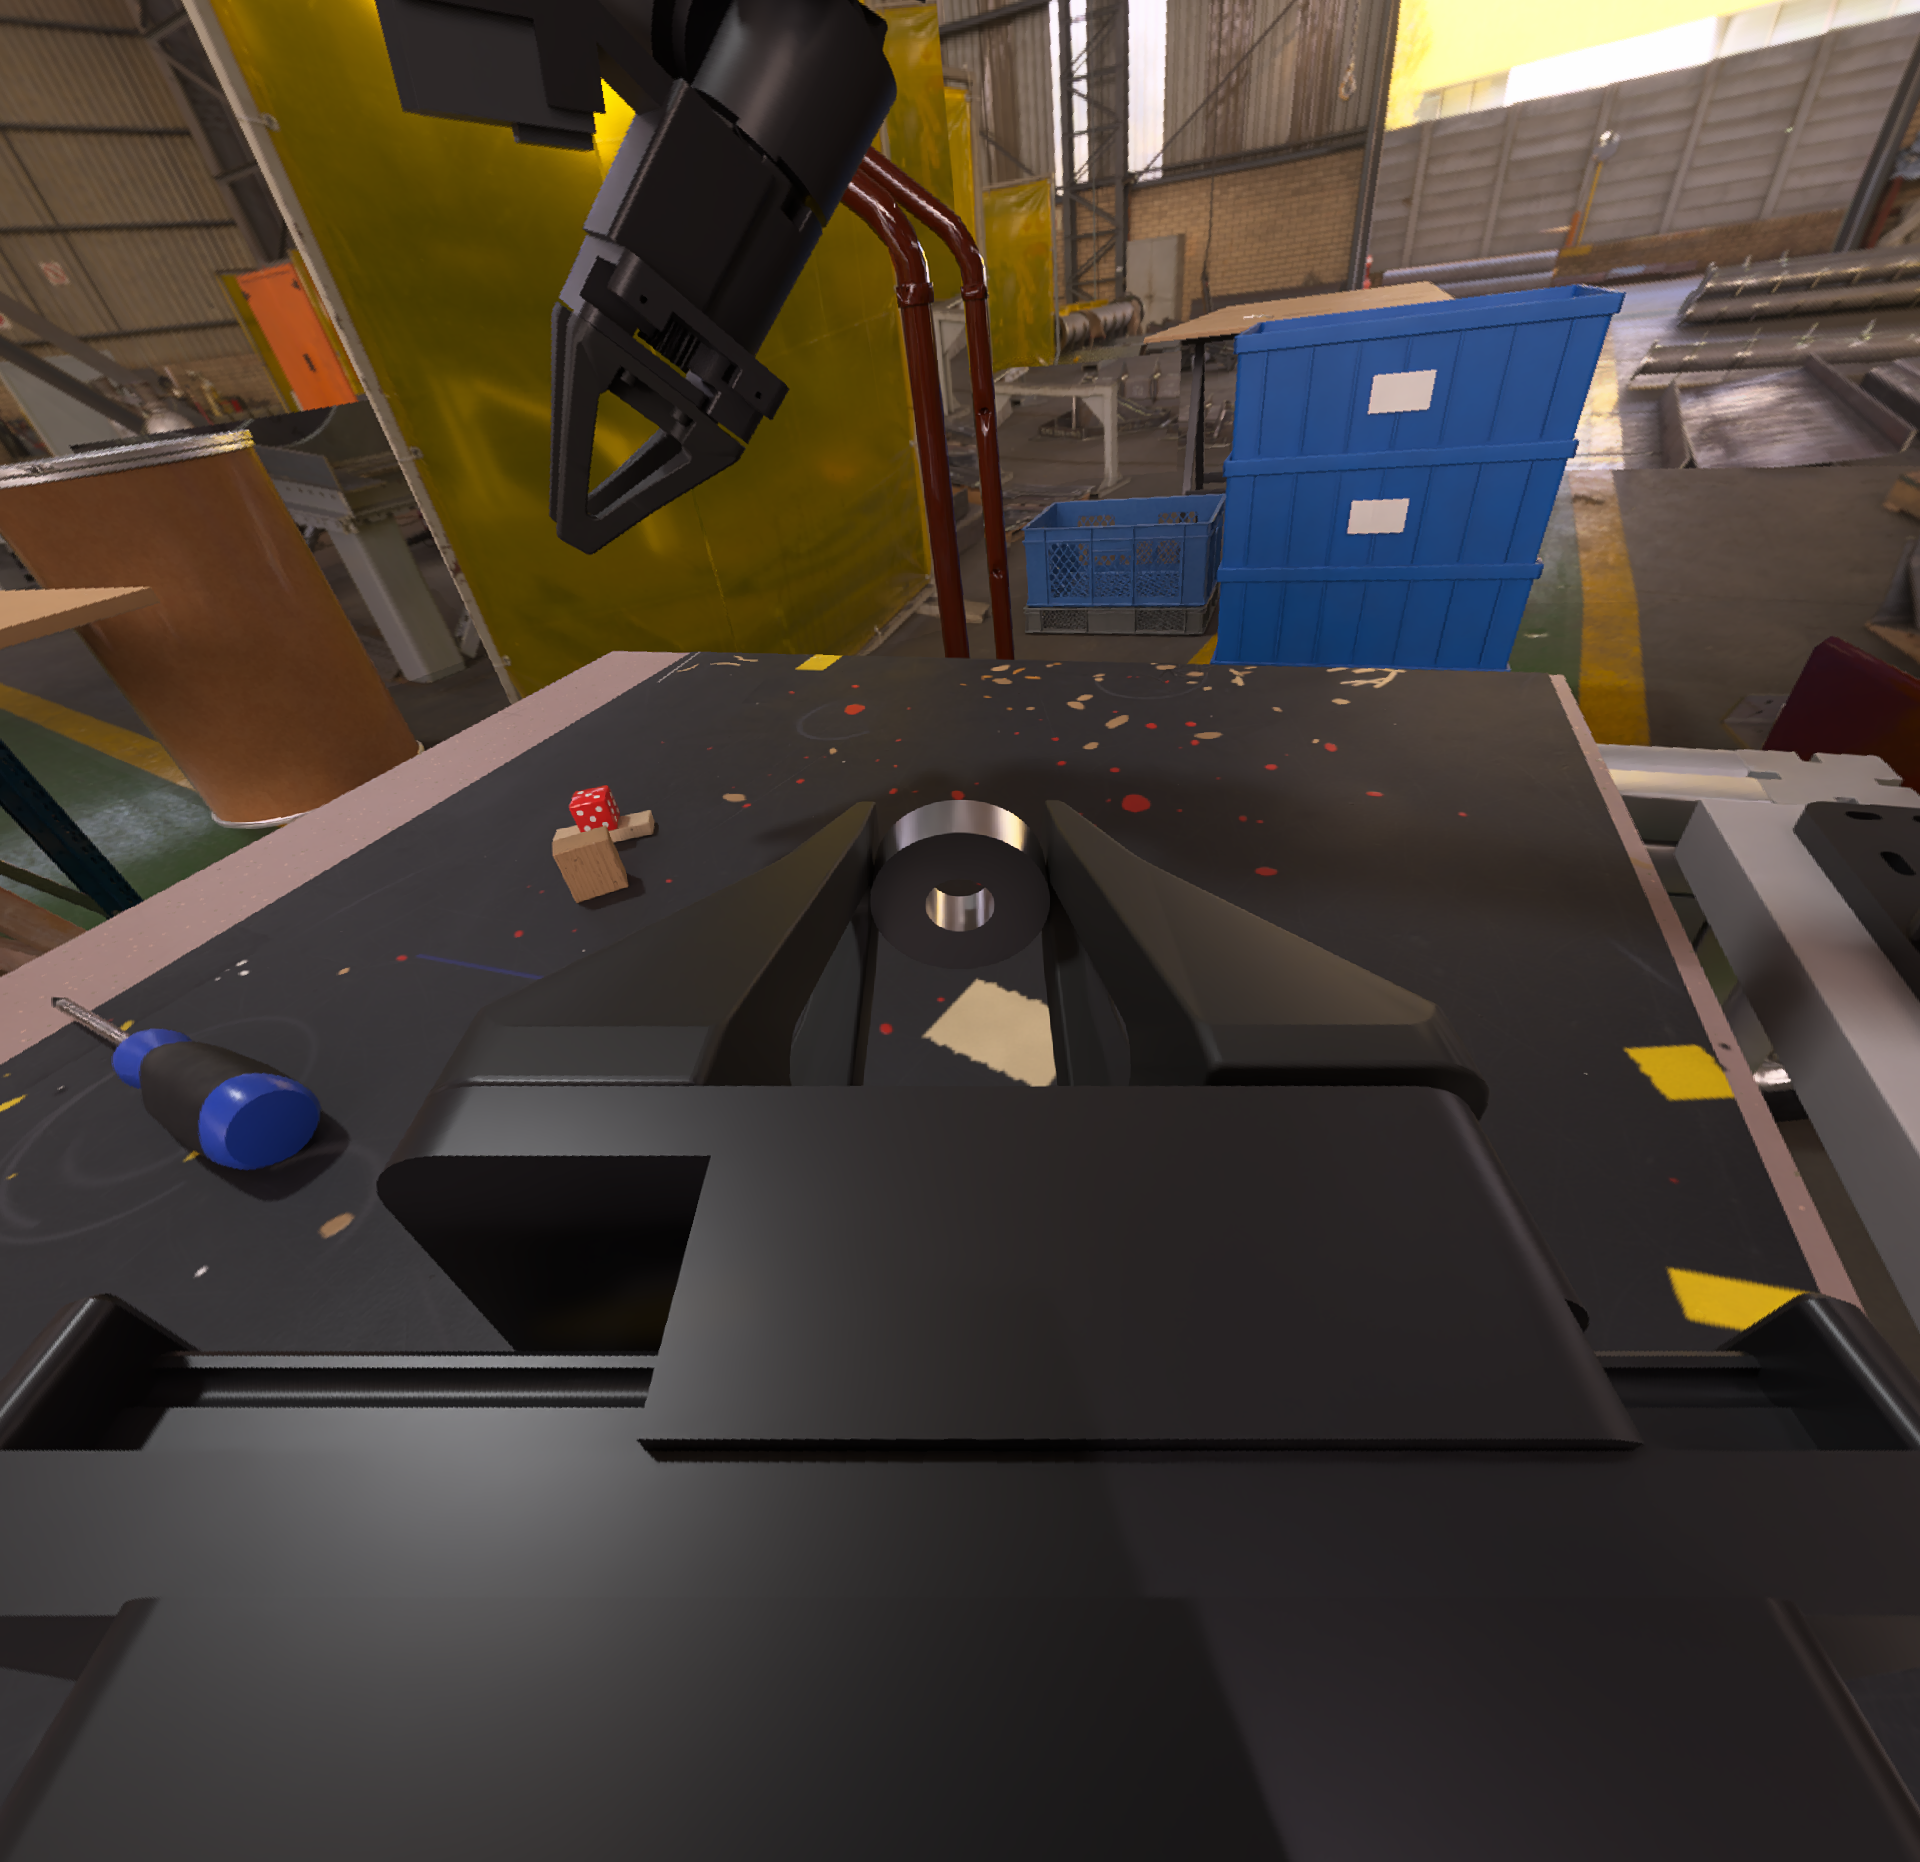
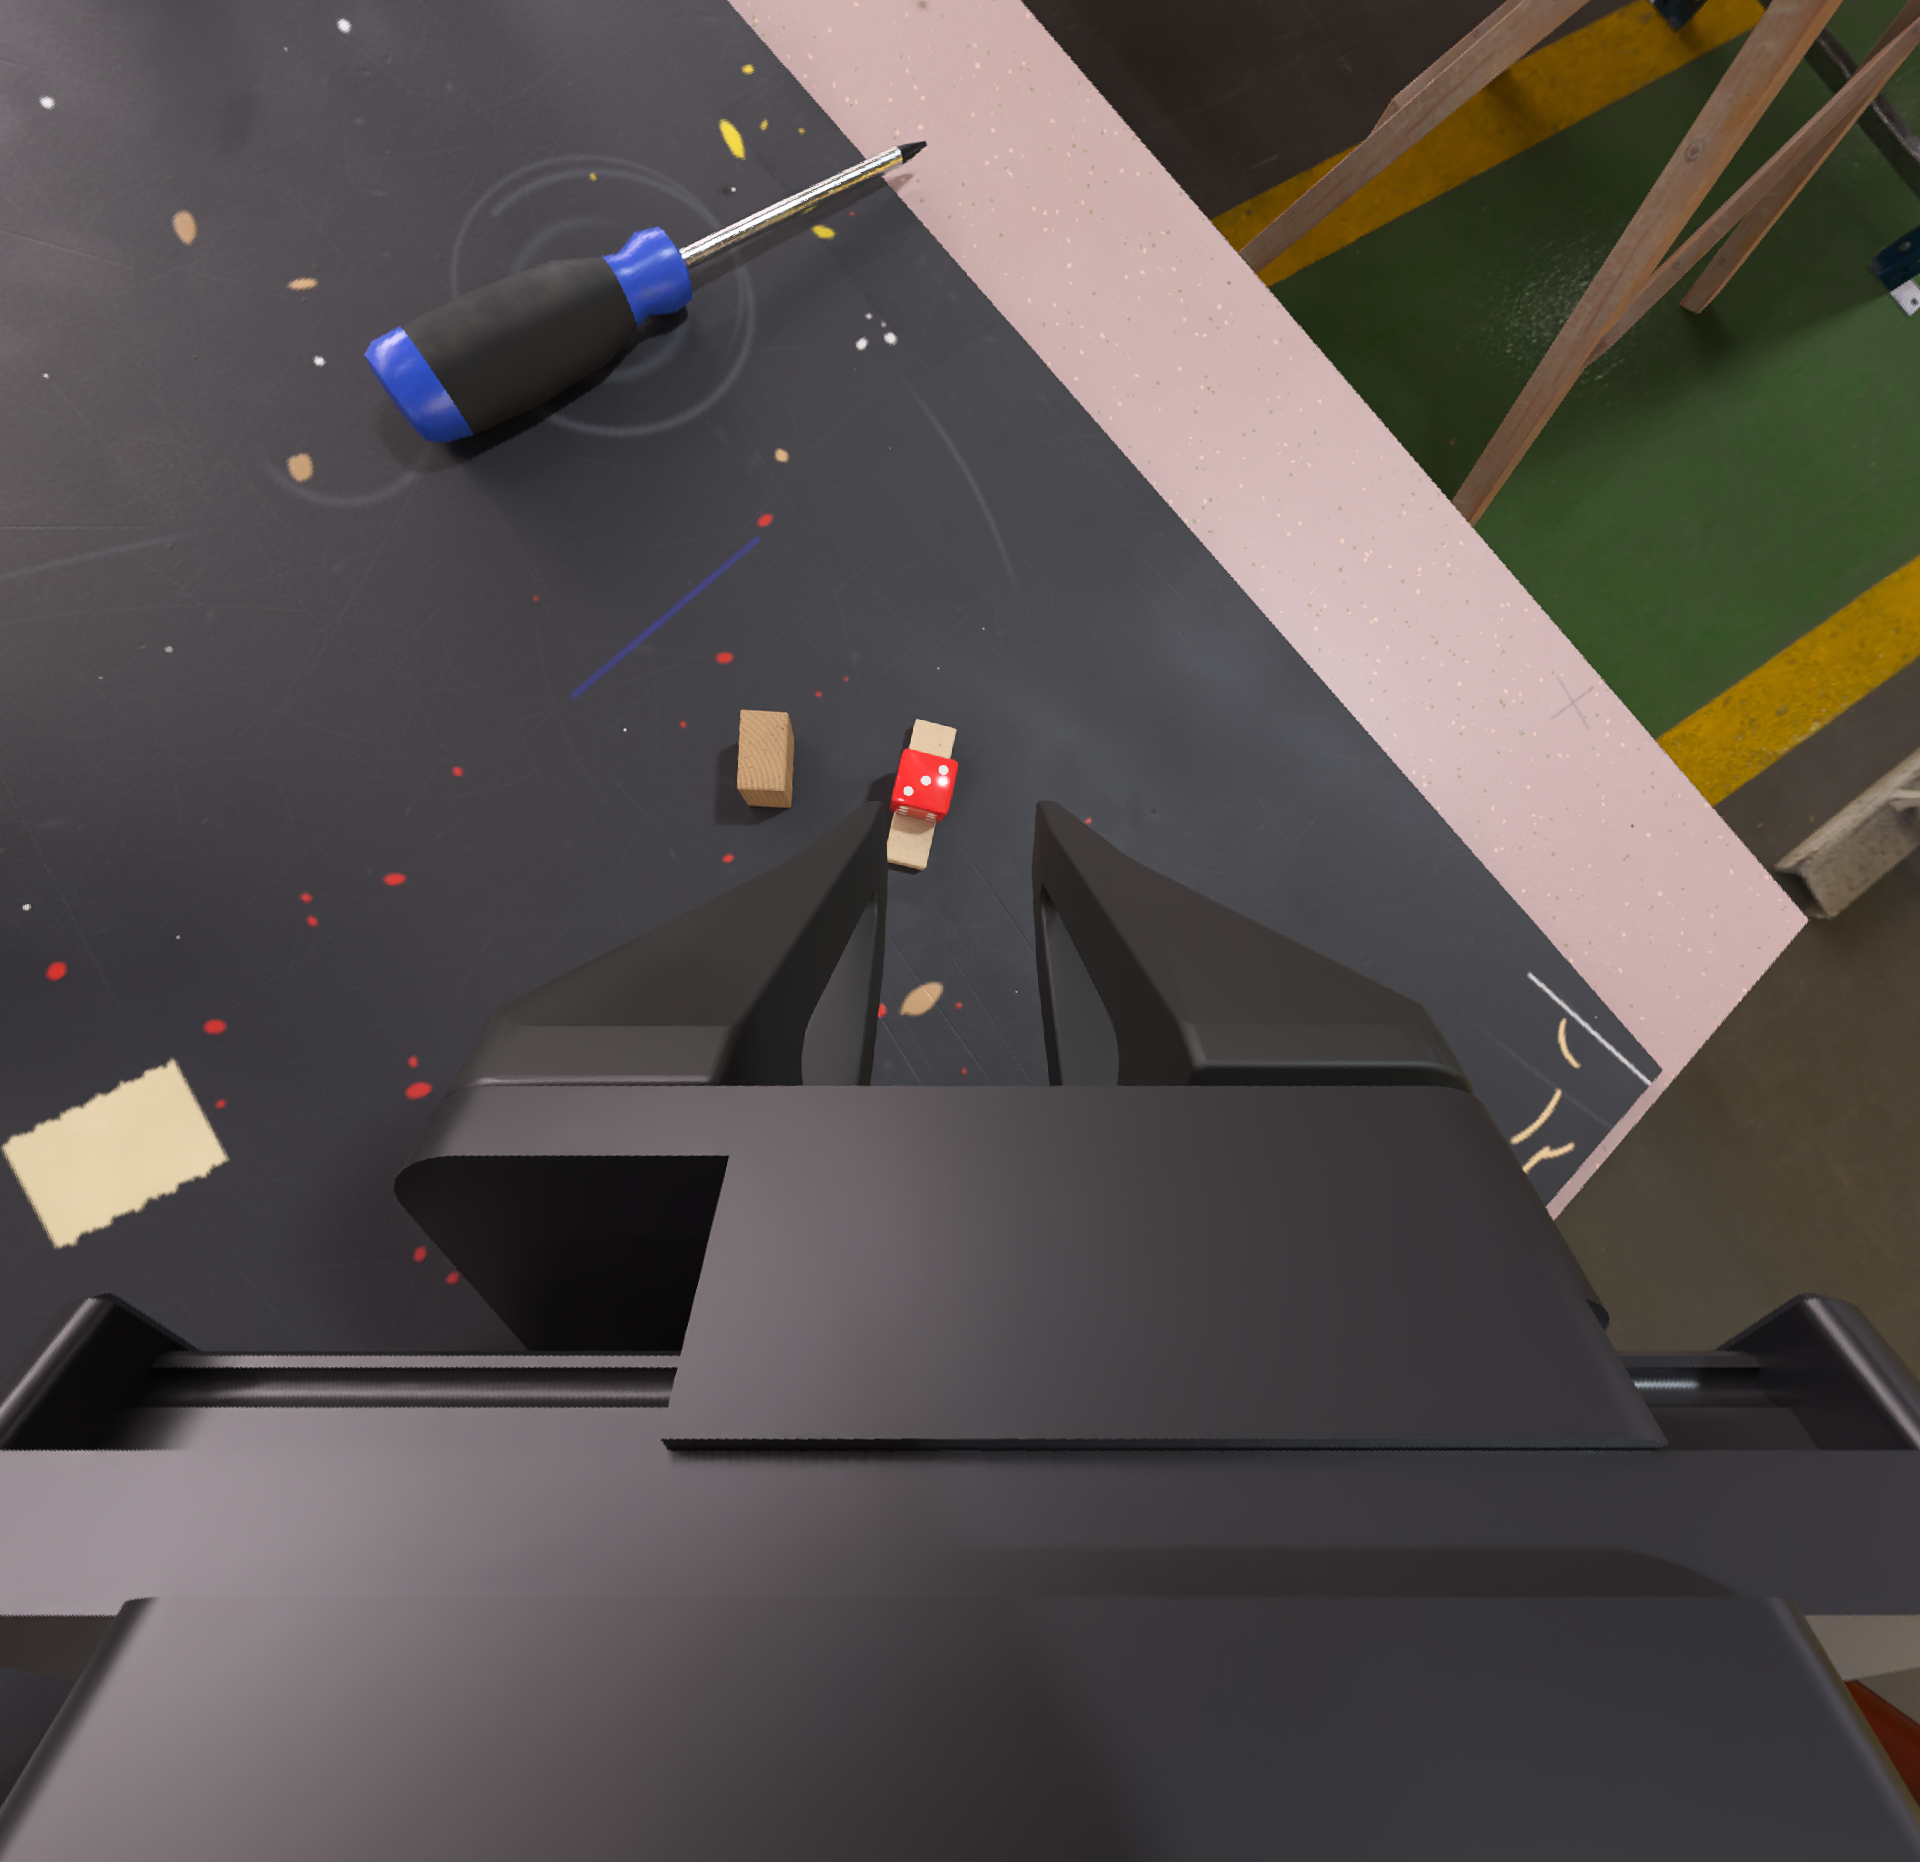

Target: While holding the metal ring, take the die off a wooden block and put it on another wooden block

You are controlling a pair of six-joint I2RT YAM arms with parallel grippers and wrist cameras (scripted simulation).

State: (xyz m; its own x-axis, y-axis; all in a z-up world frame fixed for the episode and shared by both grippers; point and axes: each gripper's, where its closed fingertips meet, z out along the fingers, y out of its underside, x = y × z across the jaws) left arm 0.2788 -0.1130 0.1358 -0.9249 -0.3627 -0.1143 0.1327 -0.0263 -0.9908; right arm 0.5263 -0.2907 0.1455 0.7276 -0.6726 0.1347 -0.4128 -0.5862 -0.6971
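Note:
My left gripper (image 1: 958, 825) is shut on the metal ring (image 1: 958, 882) and holds it well above the dark table (image 1: 1351, 877). A red die (image 1: 593, 807) sits on a thin flat wooden block (image 1: 636, 828) at the left, with a thicker wooden block (image 1: 590, 865) close beside it. In the right wrist view the die (image 2: 924, 784) lies on the thin block (image 2: 932, 737), just ahead of my open, empty right gripper (image 2: 958, 815) and near its left fingertip. The thicker block (image 2: 765, 758) stands bare to the left. The right gripper (image 1: 587, 534) hangs high above the die.
A blue-and-black screwdriver (image 1: 223, 1095) lies at the table's left, and also shows in the right wrist view (image 2: 540, 332). The pink table edge (image 2: 1247, 462) runs close behind the blocks. A beige patch (image 2: 114, 1152) marks the table. Blue crates (image 1: 1392, 482) and a brown drum (image 1: 208, 617) stand beyond the table.

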